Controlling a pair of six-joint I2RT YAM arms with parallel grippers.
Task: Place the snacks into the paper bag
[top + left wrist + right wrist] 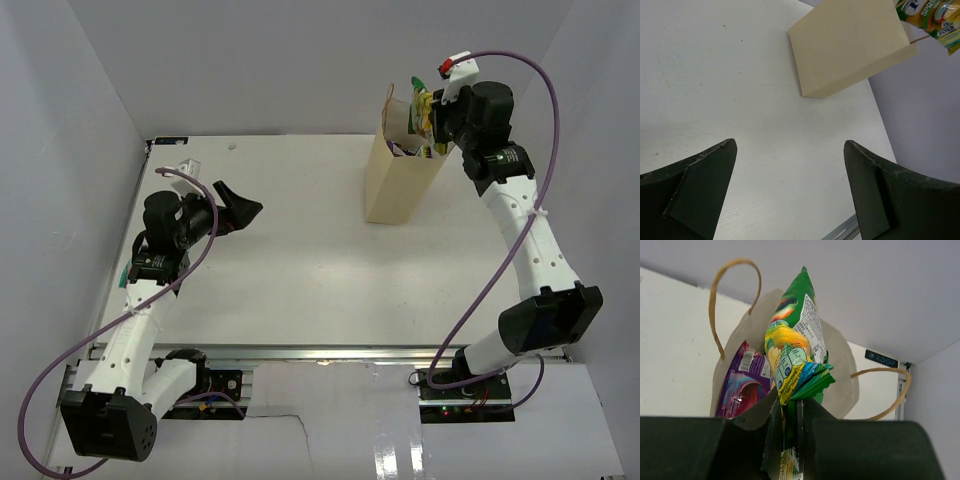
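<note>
One snack is in play: the right tool [790, 415], clamped on one end of a green-and-yellow packet [795, 340] at the mouth of the paper bag [842, 370] near the far right corner of the surface [300, 270], should sink it beside the purple packet [742, 385] before releasing; the left tool [790, 167] gapes empty.

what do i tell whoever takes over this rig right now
Left hand: open, empty, over the table, well clear of the bag.
Right hand: shut on a green-yellow packet, held at the mouth of the paper bag, not yet released.
Done: a purple packet sits inside the bag, which stands upright at the far right.
Left: let go of the green-yellow packet so it drops in. Something teal-green shows outside the bag, partly behind the left arm.
</note>
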